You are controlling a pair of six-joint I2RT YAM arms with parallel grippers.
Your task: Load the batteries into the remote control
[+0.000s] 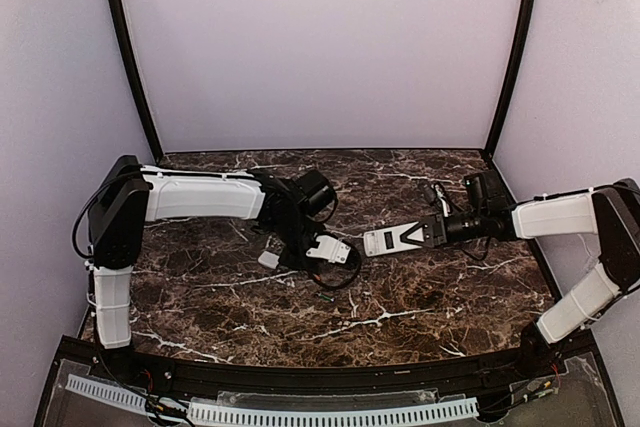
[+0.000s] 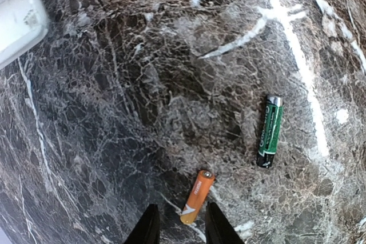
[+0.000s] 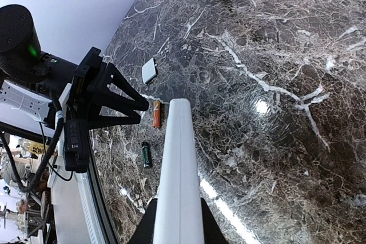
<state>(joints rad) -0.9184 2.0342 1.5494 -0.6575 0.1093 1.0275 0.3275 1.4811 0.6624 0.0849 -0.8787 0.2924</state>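
The white remote control [image 1: 390,240] is held edge-on in my shut right gripper [image 1: 432,231], just above the table's middle; in the right wrist view it is a long white bar [image 3: 178,164] between the fingers [image 3: 143,230]. An orange battery [image 2: 197,196] and a green battery [image 2: 269,131] lie on the marble, apart from each other. My left gripper [image 2: 183,230] is open, low over the table, its tips either side of the orange battery's near end without touching it. Both the orange battery [image 3: 156,114] and the green battery [image 3: 146,154] also show left of the remote.
A small white plastic piece [image 3: 149,71] lies on the marble beyond the batteries, also seen in the top view [image 1: 268,259]. A white part [image 2: 17,15] fills the left wrist view's top left corner. The left arm [image 3: 86,107] is close to the remote's tip.
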